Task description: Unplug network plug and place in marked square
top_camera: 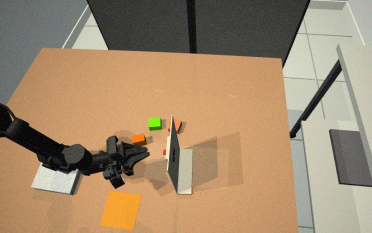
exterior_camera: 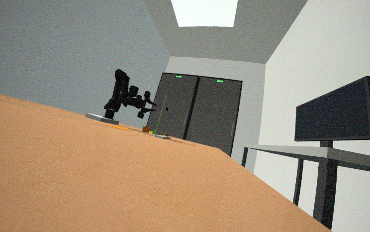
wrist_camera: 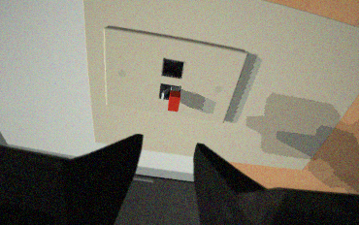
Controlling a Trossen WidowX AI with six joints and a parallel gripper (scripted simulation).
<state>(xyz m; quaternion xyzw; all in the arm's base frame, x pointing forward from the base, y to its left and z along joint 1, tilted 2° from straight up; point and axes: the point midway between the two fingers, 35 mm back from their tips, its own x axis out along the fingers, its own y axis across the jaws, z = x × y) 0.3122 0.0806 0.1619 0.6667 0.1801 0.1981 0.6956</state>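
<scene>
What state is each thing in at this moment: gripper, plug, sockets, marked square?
gripper: partly open, holding nothing, short of the panel
plug: seated in the lower socket, untouched
upper socket: vacant
panel: upright on its base
marked square: nothing on it
orange block: resting on the table, near the gripper
green block: resting on the table
</scene>
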